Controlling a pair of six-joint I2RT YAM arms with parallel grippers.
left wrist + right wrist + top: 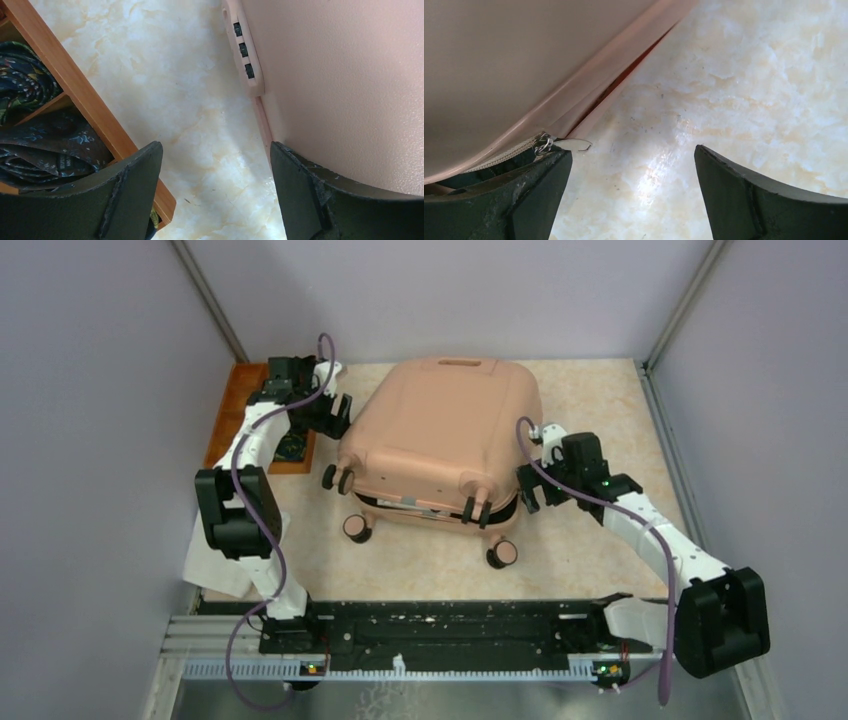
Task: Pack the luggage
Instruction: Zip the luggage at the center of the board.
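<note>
The peach-pink luggage (440, 435) lies flat on the table with its lid down and its wheels toward the arms. A dark gap shows between its two halves along the near edge. My left gripper (335, 415) stands open just left of the shell (345, 90), with only bare table between its fingers (216, 150). My right gripper (528, 495) is open at the luggage's near right corner. In the right wrist view (633, 152) its left finger sits right under the silver zipper pull (571, 144) without gripping it. The shell (499, 65) fills the upper left there.
An orange compartmented tray (232, 415) stands at the back left, close to my left gripper. It holds dark patterned cloths (30, 85) behind its wooden rim (85, 95). The luggage's combination lock (243, 50) faces the tray. A white cloth (215, 560) lies by the left arm's base.
</note>
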